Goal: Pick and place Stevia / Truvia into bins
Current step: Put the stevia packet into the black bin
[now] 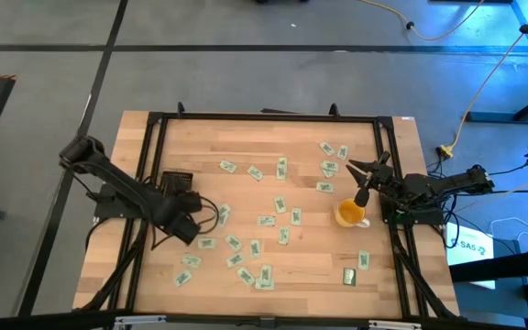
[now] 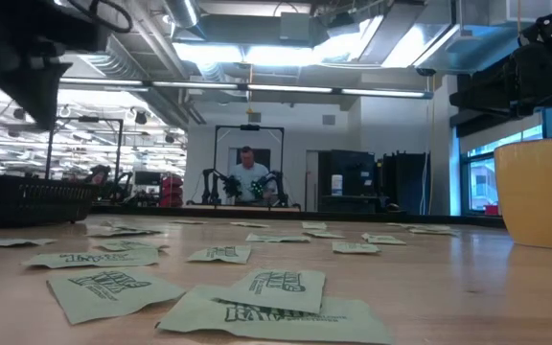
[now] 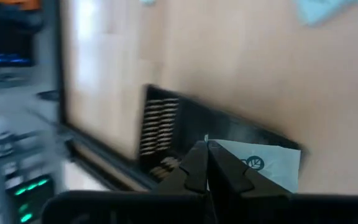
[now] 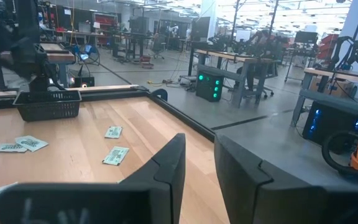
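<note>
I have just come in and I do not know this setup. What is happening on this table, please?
A two-armed robot is sorting small green sachets, scattered over a wooden table, into a black bin on the left side. The left gripper is shut on one sachet and holds it close to the bin. The right gripper is open and holds nothing; it waits at the table's right side, near a yellow cup. Many sachets are not yet picked up.

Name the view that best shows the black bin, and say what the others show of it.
Right wrist view: the black bin shows whole, slatted walls clear. High view: the left arm covers part of it. Low view: only a side wall. Left wrist view: blurred corner.
</note>
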Controlling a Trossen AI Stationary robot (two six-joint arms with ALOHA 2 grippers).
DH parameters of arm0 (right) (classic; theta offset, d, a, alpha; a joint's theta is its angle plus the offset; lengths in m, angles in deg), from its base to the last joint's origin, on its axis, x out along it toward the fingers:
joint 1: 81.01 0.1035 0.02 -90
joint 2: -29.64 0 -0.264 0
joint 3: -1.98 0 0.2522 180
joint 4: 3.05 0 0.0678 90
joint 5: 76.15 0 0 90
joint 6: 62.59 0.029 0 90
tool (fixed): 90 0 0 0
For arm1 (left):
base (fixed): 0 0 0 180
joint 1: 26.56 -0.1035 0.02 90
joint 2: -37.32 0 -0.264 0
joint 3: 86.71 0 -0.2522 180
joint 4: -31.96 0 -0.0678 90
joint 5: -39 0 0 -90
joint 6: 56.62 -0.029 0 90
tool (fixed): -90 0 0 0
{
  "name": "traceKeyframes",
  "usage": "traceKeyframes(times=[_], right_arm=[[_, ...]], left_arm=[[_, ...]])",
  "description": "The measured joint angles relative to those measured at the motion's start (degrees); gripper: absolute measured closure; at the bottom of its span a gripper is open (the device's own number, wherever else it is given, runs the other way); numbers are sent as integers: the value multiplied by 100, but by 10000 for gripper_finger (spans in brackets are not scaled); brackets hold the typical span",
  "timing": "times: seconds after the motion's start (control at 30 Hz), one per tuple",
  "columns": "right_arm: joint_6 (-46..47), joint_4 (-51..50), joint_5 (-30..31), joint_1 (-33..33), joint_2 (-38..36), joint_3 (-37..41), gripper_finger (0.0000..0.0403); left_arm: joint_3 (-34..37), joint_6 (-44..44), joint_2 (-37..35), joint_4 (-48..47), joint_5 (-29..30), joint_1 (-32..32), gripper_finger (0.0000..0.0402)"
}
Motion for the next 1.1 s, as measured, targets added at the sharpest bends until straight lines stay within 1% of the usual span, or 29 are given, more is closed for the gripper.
traceKeyframes(times=[0.07, 0.17, 0.23, 0.4, 0.53, 0.7, 0.8, 0.97, 1.1], right_arm=[[0, 0, 1, 0, -1, 0, 313], [-3, -1, 0, -1, 0, 2, 313], [-7, -1, 2, -1, 0, 2, 313], [-4, -1, -1, -1, 0, 1, 313], [2, -1, 0, -1, 0, -1, 313], [4, -1, -1, -1, 0, 1, 313], [4, -1, 0, 0, 0, 1, 313], [4, -1, 2, -1, 0, 2, 313], [4, -1, 1, -1, 0, 0, 313]], left_arm=[[1, 213, -31, -109, 193, -62, 398], [143, 462, -51, -92, 301, -202, 398], [368, 576, -49, -31, 129, -312, 398], [1044, 610, -49, 334, -596, -566, 398], [1407, 608, -47, 775, -798, -784, 398], [1600, 604, -49, 992, -782, -1052, 398], [1669, 595, -49, 1053, -677, -1149, 398], [1685, 591, -49, 1118, -377, -1189, 398], [1685, 588, -49, 1121, -342, -1187, 398]])
